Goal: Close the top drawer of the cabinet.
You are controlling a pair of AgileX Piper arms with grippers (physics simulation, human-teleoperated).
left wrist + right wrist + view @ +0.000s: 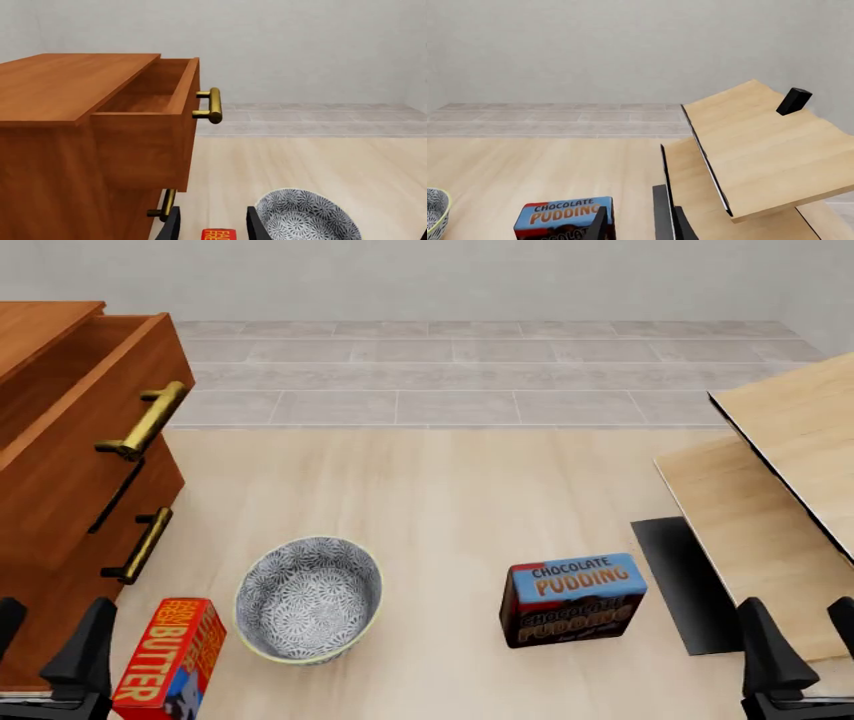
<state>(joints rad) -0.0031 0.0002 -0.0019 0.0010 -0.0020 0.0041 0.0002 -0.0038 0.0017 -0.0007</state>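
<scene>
Front view: box [574, 600] reads "CHOCOLATE PUDDING".

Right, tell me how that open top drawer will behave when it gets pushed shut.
The top drawer looks like stiff wood, so it should move as one piece rather than flex. It sits pulled out of the cabinet, so it will likely slide straight back. The brass handle sticks out and looks smooth; a push on the flat front beside it seems less likely to slip.

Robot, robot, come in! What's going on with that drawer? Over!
Both grippers, left and right, empty, jaws open. Top drawer pulled out of the cabinet. Nothing blocking it; bowl sits apart.
</scene>
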